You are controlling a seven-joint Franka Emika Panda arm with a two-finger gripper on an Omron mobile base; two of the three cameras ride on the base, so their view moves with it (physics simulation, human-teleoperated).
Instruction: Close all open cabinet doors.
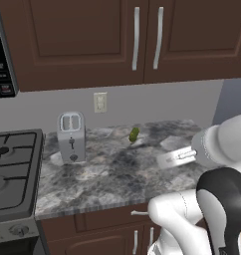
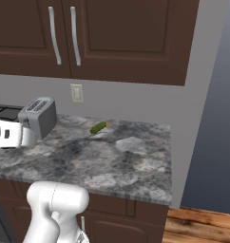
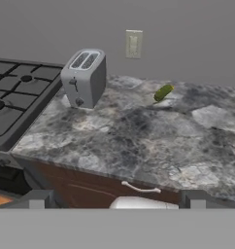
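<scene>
With its jaws spread wide and empty, the gripper [image 1: 165, 160] hangs low over the worktop [image 1: 107, 174], far beneath the cabinet doors [image 1: 142, 40], which look flush here, so it should lift clear before searching out any door ajar.

No text, label, brand or number can be read anywhere. The dark microwave panel [image 1: 0, 55] at the upper left edge of the left base view carries small pale marks on its buttons, too blurred to make out. The toaster [image 1: 71, 136] and wall outlet [image 1: 100, 102] bear no readable markings.
</scene>
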